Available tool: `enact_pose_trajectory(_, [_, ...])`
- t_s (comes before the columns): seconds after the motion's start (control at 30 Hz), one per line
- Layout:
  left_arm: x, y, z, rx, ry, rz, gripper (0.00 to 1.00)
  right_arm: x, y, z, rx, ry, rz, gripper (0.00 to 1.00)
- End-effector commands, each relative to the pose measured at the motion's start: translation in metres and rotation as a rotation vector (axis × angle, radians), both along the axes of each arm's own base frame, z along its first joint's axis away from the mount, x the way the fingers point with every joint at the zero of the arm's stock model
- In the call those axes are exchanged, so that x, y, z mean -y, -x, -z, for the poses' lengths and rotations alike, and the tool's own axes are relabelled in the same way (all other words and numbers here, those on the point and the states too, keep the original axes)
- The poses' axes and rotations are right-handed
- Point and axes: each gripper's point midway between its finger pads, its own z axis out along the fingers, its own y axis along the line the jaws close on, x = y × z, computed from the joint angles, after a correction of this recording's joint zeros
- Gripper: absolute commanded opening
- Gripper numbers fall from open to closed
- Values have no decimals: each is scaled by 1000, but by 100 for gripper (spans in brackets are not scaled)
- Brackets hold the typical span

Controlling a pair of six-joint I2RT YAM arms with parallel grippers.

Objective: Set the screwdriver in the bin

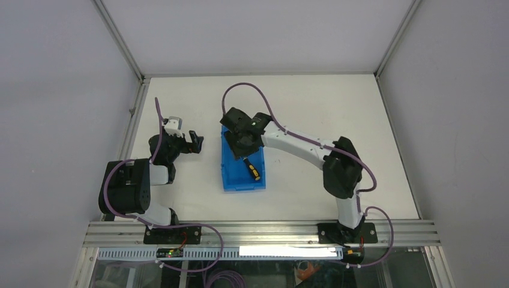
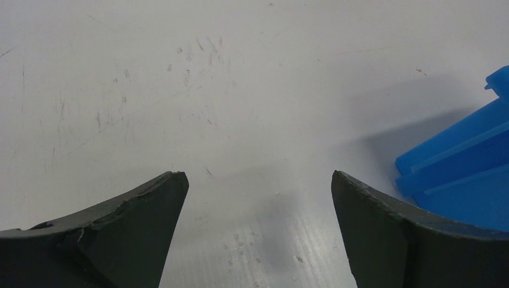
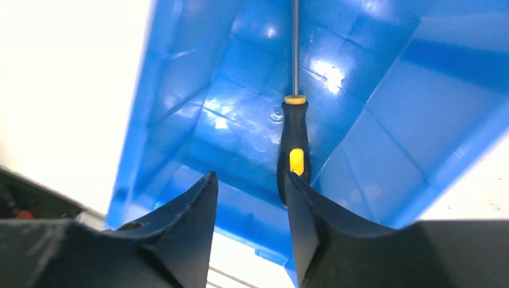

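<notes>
Screwdriver lies inside the bin; the right gripper above it is partly open and holds nothing.
To finish the release well, I think the jaws should widen a little and rise straight up, so that no finger drags the handle. In the wrist view the handle end is hidden behind the finger at lower centre, the shaft tip is cut off at the top, and I cannot tell if they touch. The left gripper is wide open and empty.
</notes>
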Motion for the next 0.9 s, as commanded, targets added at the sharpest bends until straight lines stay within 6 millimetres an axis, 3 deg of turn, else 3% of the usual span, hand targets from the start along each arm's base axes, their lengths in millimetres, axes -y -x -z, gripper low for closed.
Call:
enact_pose_trajectory(0.0, [2, -10, -20, 77, -8, 9, 99, -5, -3, -82, 167, -198, -3, 55])
enact_pose_trajectory(0.1, [2, -10, -20, 78, -7, 10, 99, 6, 1, -108, 229, -260, -23, 98])
enact_pose_trajectory(0.2, [2, -10, -20, 76, -7, 10, 99, 21, 8, -126, 270, -309, -32, 99])
enact_pose_trajectory(0.33, [2, -10, -20, 76, -7, 10, 99, 56, 11, -130, 309, -317, 9, 99])
enact_pose_trajectory(0.77, [3, -10, -20, 76, -7, 10, 99, 196, 1, -61, 406, -293, 360, 99])
enact_pose_trajectory(0.87, [2, -10, -20, 76, -7, 10, 99, 219, 2, -50, 435, -298, 437, 99])
